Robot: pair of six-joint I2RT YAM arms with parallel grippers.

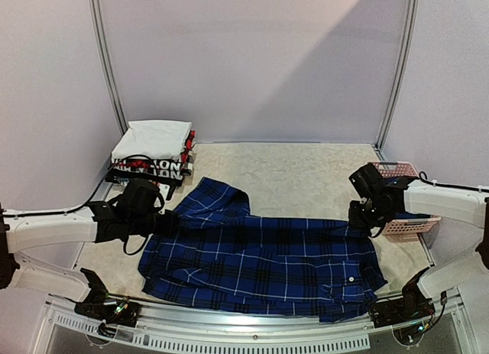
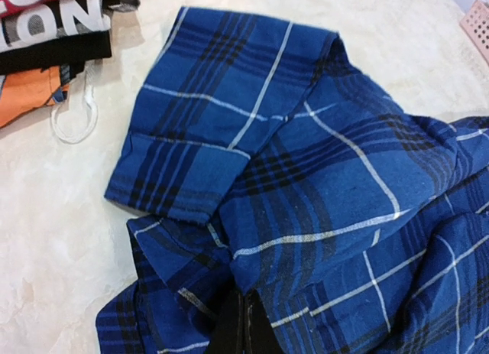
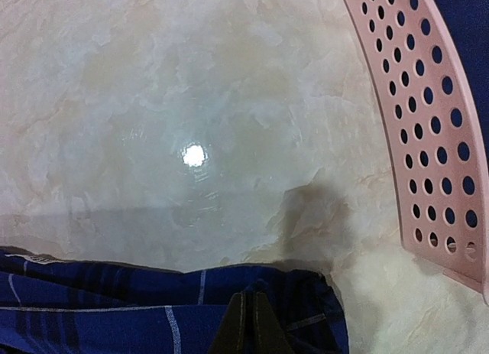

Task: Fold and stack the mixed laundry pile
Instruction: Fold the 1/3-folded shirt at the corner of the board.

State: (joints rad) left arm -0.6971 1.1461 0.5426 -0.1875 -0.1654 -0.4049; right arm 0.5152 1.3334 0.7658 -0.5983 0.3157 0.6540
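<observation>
Dark-blue woven cloth, plaid with thin white and black lines, sits in both sets of jaws. We find the left gripper (image 2: 244, 327) pressed together on a bunched fold of the plaid shirt (image 1: 260, 262). The right gripper (image 3: 248, 323) pinches the shirt's opposite edge, its black fingers closed with cloth gathered round them. The shirt's upper edge runs in a taut line from one gripper to the other, and the rest lies spread on the table (image 3: 191, 79) on the near side of both. Beyond the left jaws a sleeve with a turned cuff lies flat. A white button (image 1: 350, 279) shows near the hem.

The table is glossy and cream, with a marbled look. Just to the right of the right jaws stands the pink basket (image 3: 428, 140), hard plastic pierced with rows of round holes. Beyond the left jaws, to their left, lies a stack of folded garments (image 1: 153, 151), white on top and black beneath. There we read "ON" in large white letters; the rest is cut off.
</observation>
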